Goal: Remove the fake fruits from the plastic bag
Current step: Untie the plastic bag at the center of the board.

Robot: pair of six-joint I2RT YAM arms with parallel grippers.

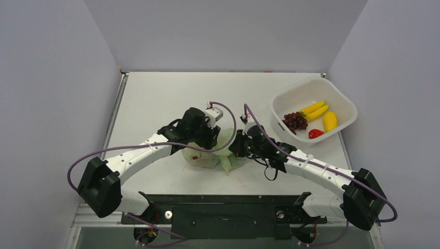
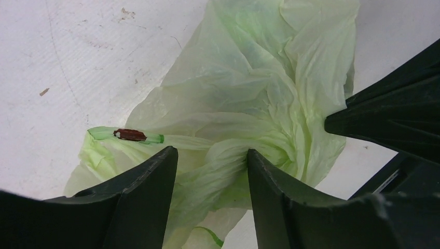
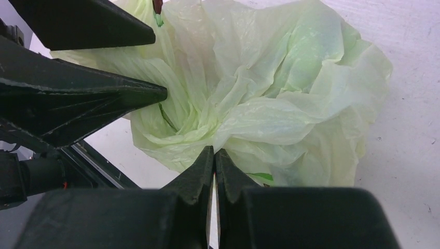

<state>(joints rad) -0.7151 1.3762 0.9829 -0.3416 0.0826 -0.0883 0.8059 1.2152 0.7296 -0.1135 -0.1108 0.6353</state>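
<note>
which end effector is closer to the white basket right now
Right. The right end effector, pinched shut on the plastic bag, sits on the bag's side facing the white basket. The left end effector straddles the bag farther left, away from the basket.

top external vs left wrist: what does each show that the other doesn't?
Only top external: the white basket holding bananas, a grape bunch, a red fruit and a yellow fruit.
Only left wrist: a dark red mark on a green strip of the plastic bag, and the left gripper open, with a fold of the bag between its fingers.
Both: the plastic bag lying crumpled on the white table.
</note>
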